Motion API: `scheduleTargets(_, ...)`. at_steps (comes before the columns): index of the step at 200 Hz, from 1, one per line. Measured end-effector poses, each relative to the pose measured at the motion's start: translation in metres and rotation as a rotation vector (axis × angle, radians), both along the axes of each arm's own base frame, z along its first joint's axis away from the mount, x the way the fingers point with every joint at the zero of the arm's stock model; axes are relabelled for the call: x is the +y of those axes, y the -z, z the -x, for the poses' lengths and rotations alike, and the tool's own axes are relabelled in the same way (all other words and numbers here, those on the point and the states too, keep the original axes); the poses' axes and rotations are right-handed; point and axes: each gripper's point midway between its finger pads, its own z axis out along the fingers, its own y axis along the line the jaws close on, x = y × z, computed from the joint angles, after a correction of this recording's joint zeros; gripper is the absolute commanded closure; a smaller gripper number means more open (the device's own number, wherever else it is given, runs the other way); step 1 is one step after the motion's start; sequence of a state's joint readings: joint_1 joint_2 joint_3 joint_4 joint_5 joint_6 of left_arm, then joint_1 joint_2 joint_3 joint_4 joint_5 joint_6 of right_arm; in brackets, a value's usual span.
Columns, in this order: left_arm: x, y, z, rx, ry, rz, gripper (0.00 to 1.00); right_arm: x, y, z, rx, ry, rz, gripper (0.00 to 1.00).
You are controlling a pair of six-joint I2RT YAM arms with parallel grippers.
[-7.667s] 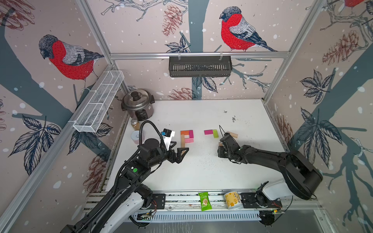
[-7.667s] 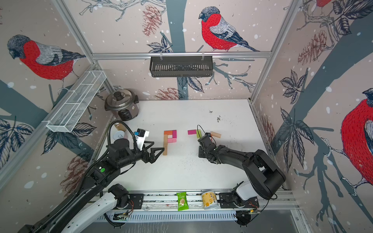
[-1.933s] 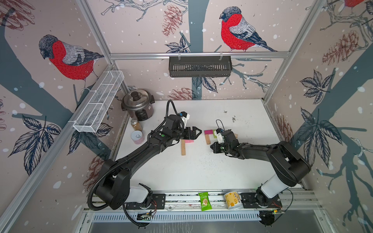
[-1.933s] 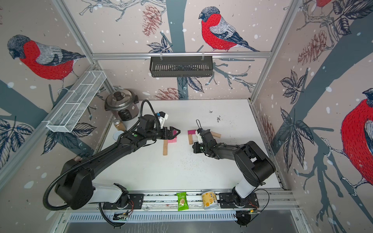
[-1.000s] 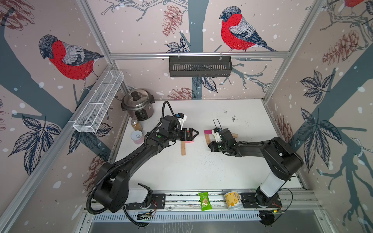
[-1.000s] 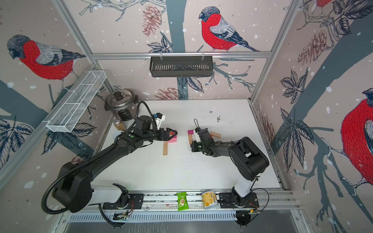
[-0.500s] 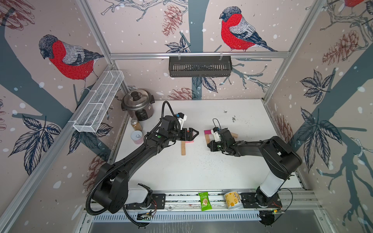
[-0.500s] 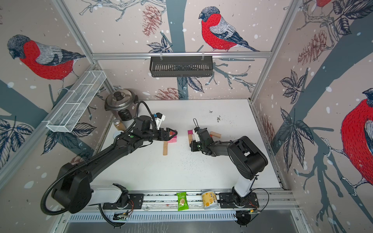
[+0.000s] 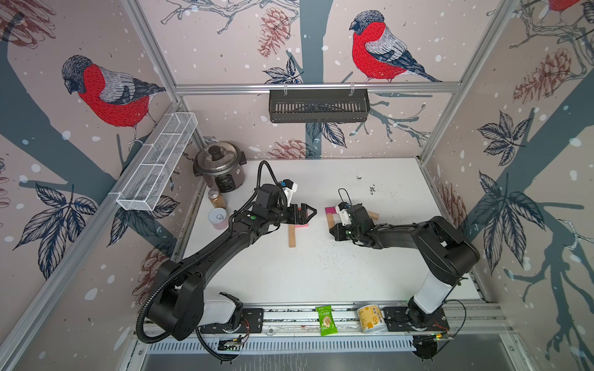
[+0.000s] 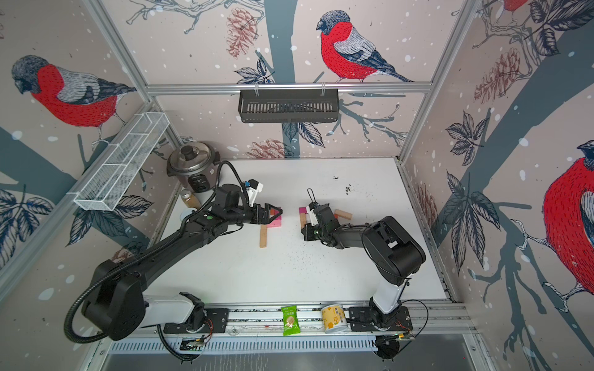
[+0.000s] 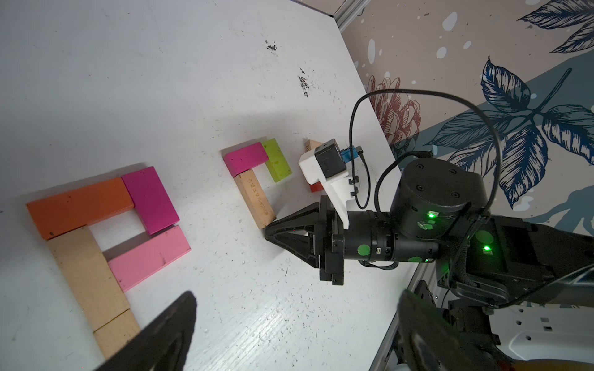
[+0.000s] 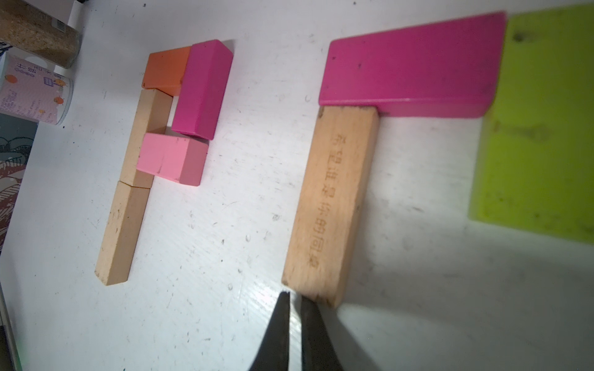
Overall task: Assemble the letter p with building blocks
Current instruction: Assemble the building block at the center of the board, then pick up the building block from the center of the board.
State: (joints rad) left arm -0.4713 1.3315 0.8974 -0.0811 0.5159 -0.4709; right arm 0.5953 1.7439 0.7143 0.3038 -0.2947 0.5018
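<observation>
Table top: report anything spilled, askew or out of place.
Dark specks lie scattered on the white table, like spilled crumbs: one patch toward the back, more mid-table. A green snack packet and a yellow container sit on the front rail, off the table.

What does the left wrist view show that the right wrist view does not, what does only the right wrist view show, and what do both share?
Only the left wrist view: the right arm with its white camera mount, and a red block partly hidden by it. Only the right wrist view: a jar and a printed cup. Both: a P-shaped group of orange, magenta, pink and wood blocks; a second group of a magenta block, a wood bar and a lime block; and the shut right gripper close by that bar's end.
</observation>
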Motion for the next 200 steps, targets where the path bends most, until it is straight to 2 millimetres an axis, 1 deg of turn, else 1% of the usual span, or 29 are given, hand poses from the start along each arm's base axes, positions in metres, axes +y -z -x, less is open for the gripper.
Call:
scheduleTargets(14, 0.0, 0.0, 0.0, 0.0, 0.0, 0.0, 0.04, 0.001, -0.001, 0.0, -0.002, -0.002, -0.001, 0.85)
scheduleTargets(33, 0.0, -0.001, 0.001, -0.002, 0.003, 0.003, 0.03, 0.0, -0.003, 0.005, 0.002, -0.009, -0.004, 0.8)
scheduleTargets(50, 0.0, -0.004, 0.001, -0.009, 0.003, 0.007, 0.03, 0.0, -0.013, 0.009, -0.005, -0.02, -0.022, 0.74)
scheduleTargets(64, 0.001, -0.01, 0.003, -0.022, 0.003, 0.013, 0.03, 0.002, -0.031, 0.01, -0.035, -0.03, -0.054, 0.68)
scheduleTargets(82, 0.002, -0.02, 0.005, -0.047, 0.002, 0.026, 0.03, 0.004, -0.06, 0.008, -0.094, -0.033, -0.096, 0.6)
scheduleTargets(104, 0.004, -0.033, 0.009, -0.082, 0.004, 0.041, 0.03, -0.004, -0.091, 0.003, -0.152, -0.003, -0.109, 0.52)
scheduleTargets(116, 0.004, -0.041, 0.012, -0.106, 0.008, 0.047, 0.03, -0.017, -0.103, -0.005, -0.18, 0.048, -0.097, 0.46)
scheduleTargets(122, 0.003, -0.045, 0.015, -0.121, 0.01, 0.046, 0.03, -0.027, -0.106, -0.009, -0.185, 0.08, -0.083, 0.43)
scheduleTargets(132, 0.0, -0.052, 0.023, -0.15, 0.027, 0.043, 0.03, -0.045, -0.106, -0.015, -0.187, 0.136, -0.059, 0.34)
scheduleTargets(148, -0.01, -0.067, 0.042, -0.213, 0.079, 0.039, 0.03, -0.082, -0.097, -0.023, -0.164, 0.242, -0.01, 0.22)
scheduleTargets(155, -0.013, -0.072, 0.051, -0.233, 0.101, 0.043, 0.03, -0.1, -0.091, -0.027, -0.148, 0.292, 0.013, 0.19)
scheduleTargets(164, -0.013, -0.078, 0.058, -0.265, 0.115, 0.045, 0.03, -0.117, -0.082, -0.028, -0.124, 0.334, 0.033, 0.16)
scheduleTargets(171, -0.011, -0.078, 0.062, -0.275, 0.111, 0.045, 0.03, -0.127, -0.075, -0.027, -0.103, 0.361, 0.048, 0.14)
scheduleTargets(182, -0.004, -0.072, 0.066, -0.279, 0.091, 0.033, 0.03, -0.139, -0.067, -0.025, -0.075, 0.389, 0.063, 0.1)
scheduleTargets(200, 0.004, -0.056, 0.077, -0.259, 0.088, 0.015, 0.03, -0.148, -0.056, -0.023, -0.044, 0.414, 0.076, 0.07)
